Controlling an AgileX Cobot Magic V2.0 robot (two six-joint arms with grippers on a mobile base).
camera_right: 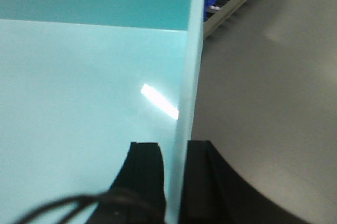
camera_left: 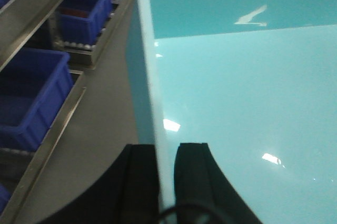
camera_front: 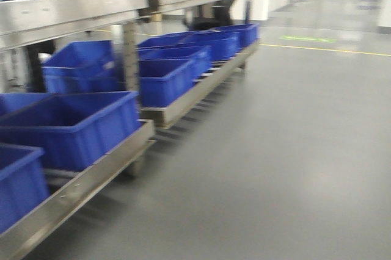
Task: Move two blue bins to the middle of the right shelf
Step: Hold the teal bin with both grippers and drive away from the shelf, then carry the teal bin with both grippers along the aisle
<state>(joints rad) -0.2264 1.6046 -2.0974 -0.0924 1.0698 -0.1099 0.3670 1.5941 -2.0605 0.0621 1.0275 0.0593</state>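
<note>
a: which step are you on?

b: the carry, i judge. the left fingers (camera_left: 181, 153) are drawn in narrow on the left wall of the pale blue bin (camera_left: 237, 103), one finger inside and one outside. the right fingers (camera_right: 152, 153) pinch the right wall the same way. the bin hangs between the two sets of fingers, over the grey floor (camera_front: 293, 150).

a: one bin or two?

b: i see one interior. i cannot tell whether a second is nested under it.

a: how does it point?

b: mouth up. the gripped walls run straight ahead from the fingers. i cannot tell whether that is its long axis.

a: next?

b: the front view is smeared, with a steel rack (camera_front: 73, 7) of dark blue bins (camera_front: 79, 129) left of the fingers. i need the right shelf square ahead of the fingers, then a lift to its middle level and the bin slid in far wall first.
</note>
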